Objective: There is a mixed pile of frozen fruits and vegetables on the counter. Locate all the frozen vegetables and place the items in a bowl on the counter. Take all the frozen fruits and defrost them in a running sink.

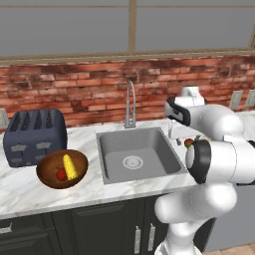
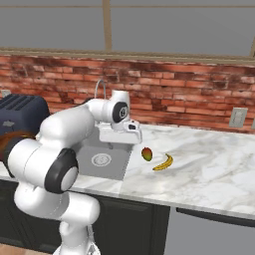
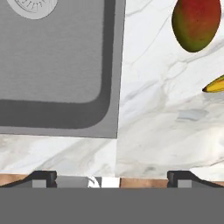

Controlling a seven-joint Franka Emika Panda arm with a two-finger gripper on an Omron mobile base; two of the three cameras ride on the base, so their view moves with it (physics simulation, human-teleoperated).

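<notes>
A red brick wall under a wide window backs the white marble counter with grey veins (image 2: 209,159), which runs over dark cabinets and carries the grey metal rectangular sink (image 1: 137,155) with its round central drain and tall slim curved steel faucet (image 1: 130,104). Left of the basin stands a dark blue toaster (image 1: 35,135), and just in front of it sits the round dark-brown glossy wooden bowl (image 1: 50,175), holding the yellow corn cob (image 1: 70,166) and the small red round tomato-like item (image 1: 61,174) side by side. On the other side of the basin, on bare marble, lie the round orange-red fruit with a greenish tinge (image 2: 147,154) and, just beside it but apart, the small curved yellow banana (image 2: 164,163). The white arm's two-finger gripper (image 3: 112,178) hangs over the right edge of the sink, its fingers spread as wide as they go and holding nothing. In the hand view the two dark fingertips (image 3: 41,178) straddle the basin's corner and a strip of counter; the orange-red fruit lies well ahead of them toward the right-hand finger's side, with the banana's tip a little nearer, neither between the fingers nor touching them.
</notes>
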